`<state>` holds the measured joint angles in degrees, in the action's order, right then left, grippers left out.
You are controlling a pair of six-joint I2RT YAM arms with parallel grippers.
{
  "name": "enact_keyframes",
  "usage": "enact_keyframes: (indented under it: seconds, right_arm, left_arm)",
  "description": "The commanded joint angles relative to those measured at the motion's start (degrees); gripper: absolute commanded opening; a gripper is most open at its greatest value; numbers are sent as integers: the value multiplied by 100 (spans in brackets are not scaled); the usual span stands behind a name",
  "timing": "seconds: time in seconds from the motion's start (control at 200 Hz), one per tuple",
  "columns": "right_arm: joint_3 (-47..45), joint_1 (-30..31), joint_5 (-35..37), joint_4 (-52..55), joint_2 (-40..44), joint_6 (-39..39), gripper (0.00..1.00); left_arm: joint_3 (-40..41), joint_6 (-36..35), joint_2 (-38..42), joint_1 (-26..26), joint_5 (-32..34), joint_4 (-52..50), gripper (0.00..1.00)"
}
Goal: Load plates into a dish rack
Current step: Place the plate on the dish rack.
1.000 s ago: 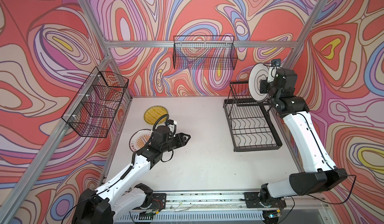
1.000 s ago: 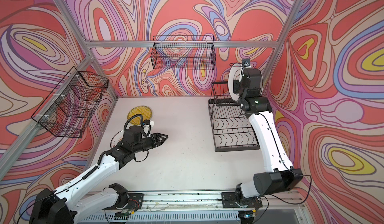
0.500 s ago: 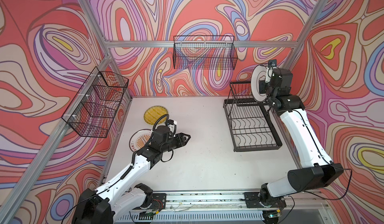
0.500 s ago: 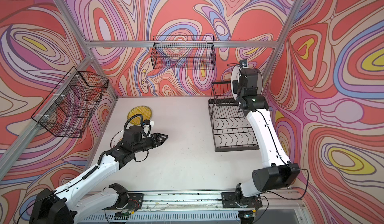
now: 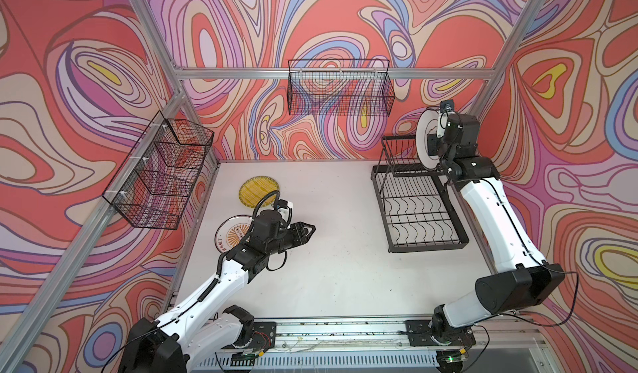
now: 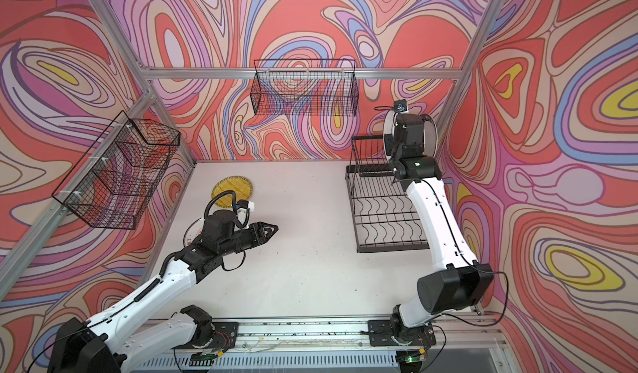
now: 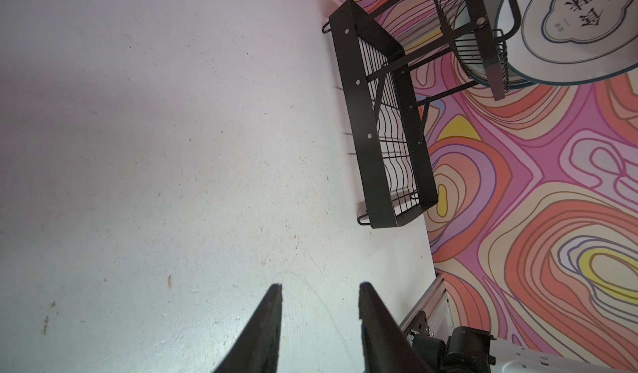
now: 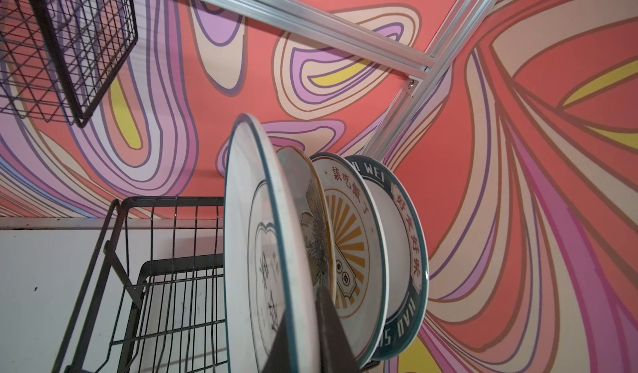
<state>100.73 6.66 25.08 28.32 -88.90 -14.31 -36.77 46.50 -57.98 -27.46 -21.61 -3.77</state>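
Near the counter's (image 5: 345, 267) left edge, we see a yellow striped plate (image 5: 259, 191) and an orange-sunburst plate (image 5: 229, 239) lying flat, apparently awaiting pickup. The left end effector (image 7: 317, 288) hovers just beside them, jaws apart and empty. At the far right corner, the right end effector (image 8: 303, 319), clamped on the white character plate (image 8: 252, 250), holds it upright over the upper tier of the dish rack (image 5: 414, 212), seemingly to slot it beside three standing plates (image 8: 348, 236).

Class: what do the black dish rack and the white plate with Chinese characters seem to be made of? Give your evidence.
The dish rack: probably metal with a matte black coating; thin wavy wires set in flat strip frames. The white plate with Chinese characters: likely glazed ceramic, possibly melamine; smooth, faintly glossy surface, printed lettering, thin teal rim line.
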Motion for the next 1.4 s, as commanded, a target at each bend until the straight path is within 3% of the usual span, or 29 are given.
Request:
enact_keyframes:
  seconds: [0.0, 1.392]
  right_arm:
    - [210, -47, 92, -421, -82, -27, 0]
    - [698, -39, 402, -206, -1011, 86, 0]
  left_arm:
    - [-128, -92, 125, -24, 84, -136, 40]
    - [-181, -97, 274, -24, 113, -247, 40]
